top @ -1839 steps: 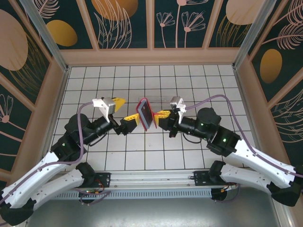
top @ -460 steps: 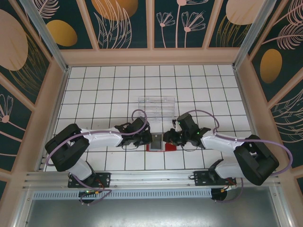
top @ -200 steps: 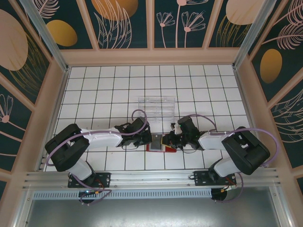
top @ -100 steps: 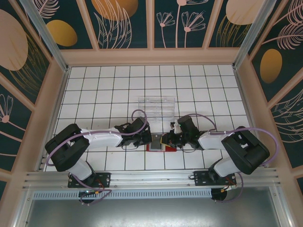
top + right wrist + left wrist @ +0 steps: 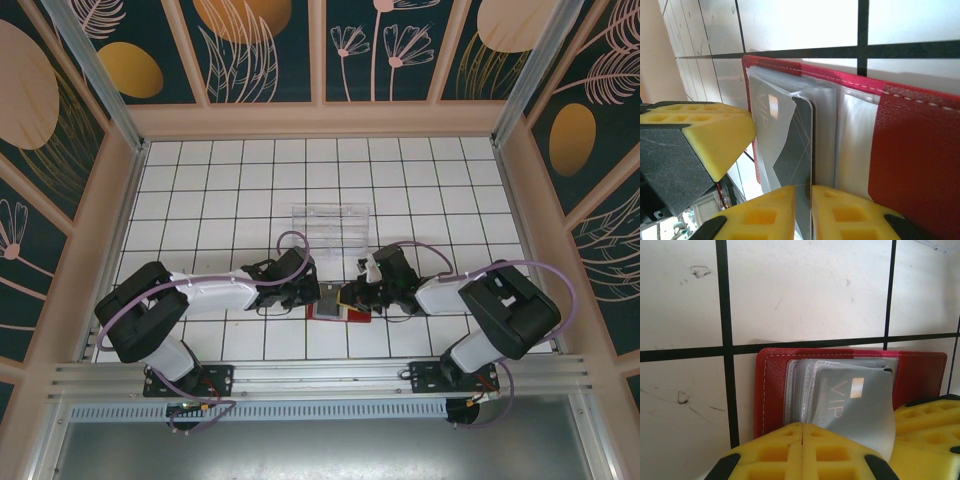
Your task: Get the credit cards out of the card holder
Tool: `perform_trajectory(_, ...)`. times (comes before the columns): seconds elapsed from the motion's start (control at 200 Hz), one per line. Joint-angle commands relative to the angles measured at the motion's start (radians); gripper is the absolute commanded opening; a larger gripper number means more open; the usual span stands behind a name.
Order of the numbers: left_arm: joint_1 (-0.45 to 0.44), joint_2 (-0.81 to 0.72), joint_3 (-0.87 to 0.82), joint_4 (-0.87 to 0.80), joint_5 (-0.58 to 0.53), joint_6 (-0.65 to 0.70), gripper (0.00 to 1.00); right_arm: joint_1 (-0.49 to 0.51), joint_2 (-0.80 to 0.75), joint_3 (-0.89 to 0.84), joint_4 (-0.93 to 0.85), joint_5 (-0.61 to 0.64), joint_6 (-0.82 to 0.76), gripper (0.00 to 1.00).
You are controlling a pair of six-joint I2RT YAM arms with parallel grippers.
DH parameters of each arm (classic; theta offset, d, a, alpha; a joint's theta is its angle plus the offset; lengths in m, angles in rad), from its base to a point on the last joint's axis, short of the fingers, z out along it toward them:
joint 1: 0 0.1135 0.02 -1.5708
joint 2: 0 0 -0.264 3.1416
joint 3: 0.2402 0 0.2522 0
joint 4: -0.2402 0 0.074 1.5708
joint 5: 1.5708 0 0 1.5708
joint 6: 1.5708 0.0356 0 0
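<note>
Top external shows the card holder open on the worktop, near centre, between your tools. The left tool, fingers together, sits at its left end. The right tool is part open around the edge of the dark credit card, which lies lengthwise left-right, so draw it rightward.

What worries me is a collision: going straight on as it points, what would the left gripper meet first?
Probably the grey VIP credit card in clear plastic sleeves, atop the open red card holder.

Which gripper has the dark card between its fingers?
The right gripper: the edge of the dark card runs between its two yellow fingers. The left gripper has its fingers pressed flush, with no card between them.
</note>
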Motion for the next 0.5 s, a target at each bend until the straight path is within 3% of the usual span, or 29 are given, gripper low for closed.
perform_trajectory(0.0, -0.01, 0.025, -0.027, -0.02, 0.027, -0.003, 0.06, 0.023, 0.023, 0.016, 0.062, -0.019, 0.009, 0.18)
perform_trajectory(0.22, -0.01, 0.02, -0.031, -0.022, 0.022, -0.005, 0.06, 0.022, -0.031, -0.028, 0.154, -0.018, 0.05, 0.1)
perform_trajectory(0.49, -0.009, 0.014, -0.031, -0.013, 0.032, -0.002, 0.06, 0.02, -0.082, -0.04, 0.165, -0.002, 0.046, 0.08)
